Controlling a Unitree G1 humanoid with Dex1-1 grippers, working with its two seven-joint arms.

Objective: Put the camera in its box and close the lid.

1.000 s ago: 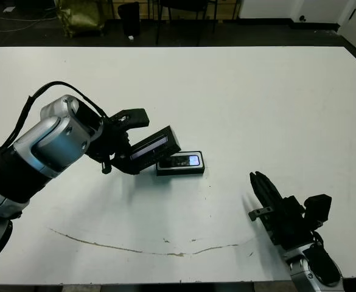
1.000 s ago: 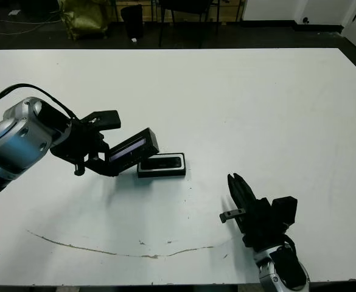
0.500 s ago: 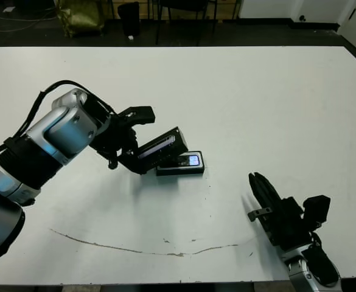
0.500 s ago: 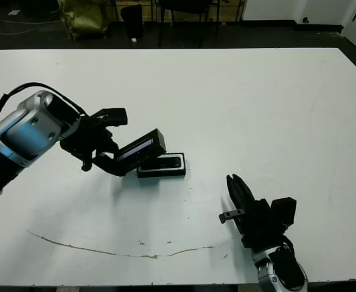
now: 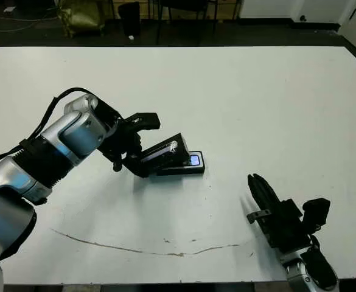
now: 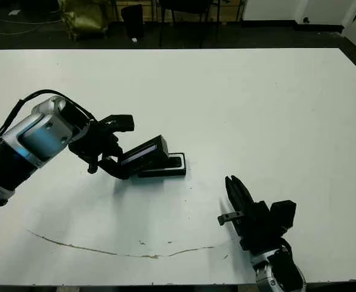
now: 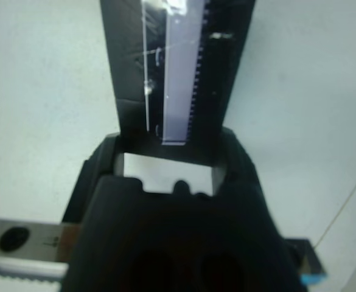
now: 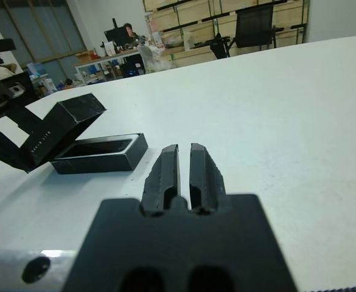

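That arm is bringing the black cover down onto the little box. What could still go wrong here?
The lid is tilted, its low edge at the box's left end; it could catch the rim and sit crooked. The left hand grips only one end, so pressing down might shove the light box across the table. The right hand rests apart, so nothing steadies the box.
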